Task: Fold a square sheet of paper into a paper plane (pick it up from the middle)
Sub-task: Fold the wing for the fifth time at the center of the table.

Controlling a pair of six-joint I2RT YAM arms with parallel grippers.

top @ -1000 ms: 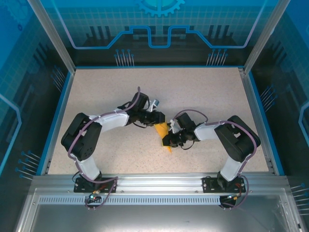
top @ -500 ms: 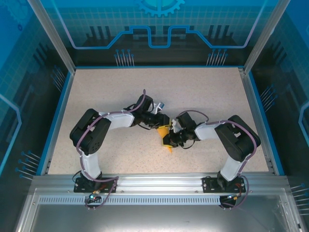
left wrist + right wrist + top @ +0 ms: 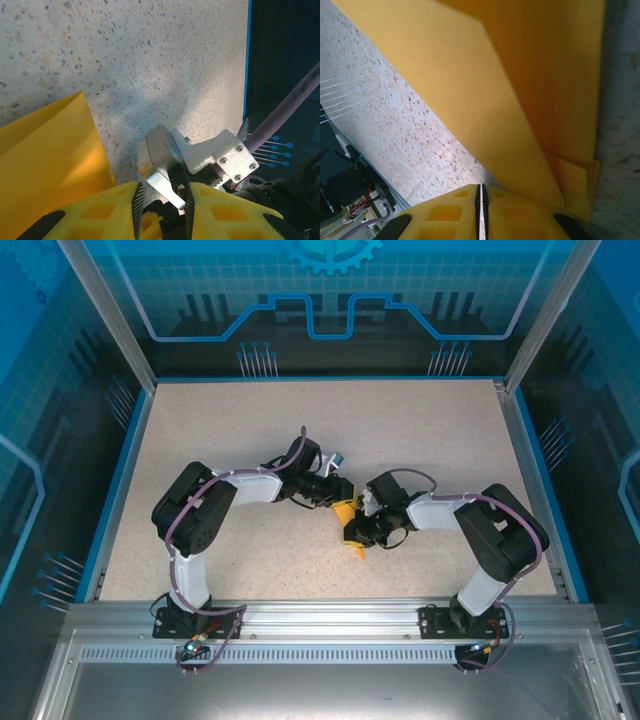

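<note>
Speckled desk (image 3: 440,430) lies below. Left fingers (image 3: 100,215) stand slightly apart, gripping nothing. Folded paper (image 3: 45,165) at the desk's centre runs beneath them, cut off at lower left. Right fingers (image 3: 445,210) are pressed together against the paper; any pinch is hidden.

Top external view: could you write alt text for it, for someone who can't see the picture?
A small folded orange-yellow paper is near the middle of a speckled table, with two robot grippers meeting at it. The left gripper is at its far end and the right gripper is at its right edge, each on a bent black-and-white arm.
</note>
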